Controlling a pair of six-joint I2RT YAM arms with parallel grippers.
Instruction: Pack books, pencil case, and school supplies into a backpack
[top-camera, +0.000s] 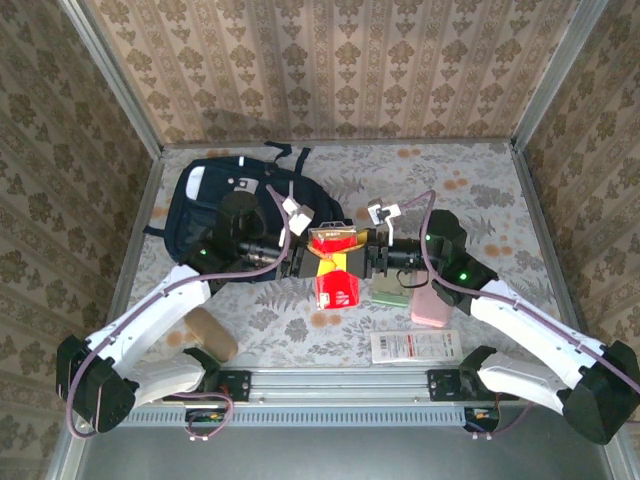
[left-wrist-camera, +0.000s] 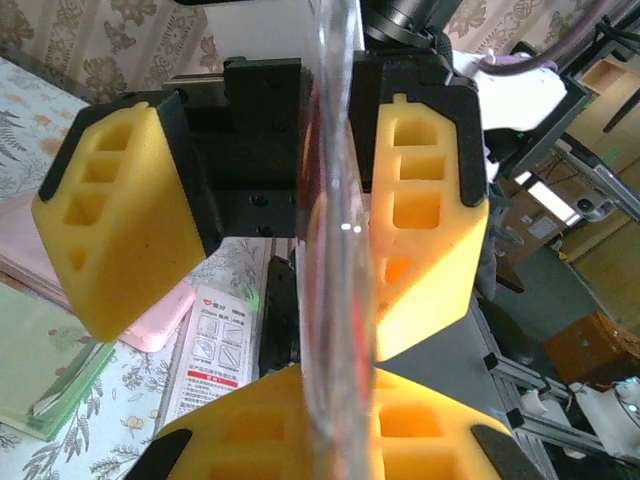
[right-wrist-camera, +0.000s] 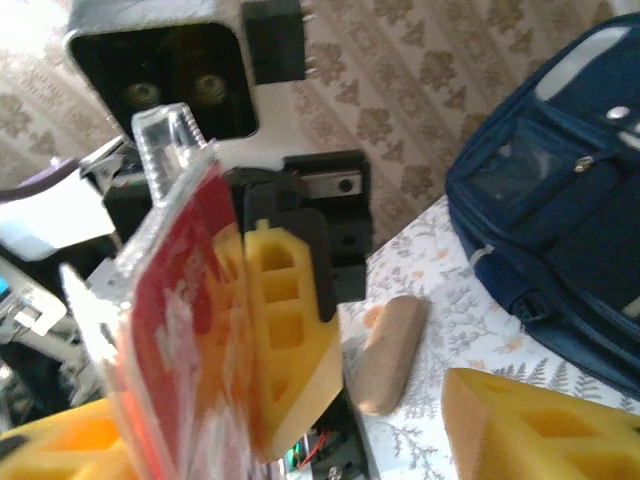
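Backpack (top-camera: 225, 215) lies at the far left of the table (top-camera: 480, 200); I cannot tell whether it is unzipped. Red packet (right-wrist-camera: 185, 340) hangs upright in mid-air near it, clamped by the left gripper (left-wrist-camera: 340, 440). The right gripper (right-wrist-camera: 300, 430) stands spread. The slick packet, held on a thin edge, may pivot, slip, or snag a right finger.

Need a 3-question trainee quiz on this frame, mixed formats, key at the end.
1. True or false: the right gripper has its fingers shut on the flat red plastic packet.
2. Which one holds that packet? A) left gripper B) right gripper C) neither
3. Fill in: in the top view, the large navy fabric backpack lies at the far ____ corner of the floral-patterned table.
Key: 1 false, those fingers stand open; 2 A; 3 left.
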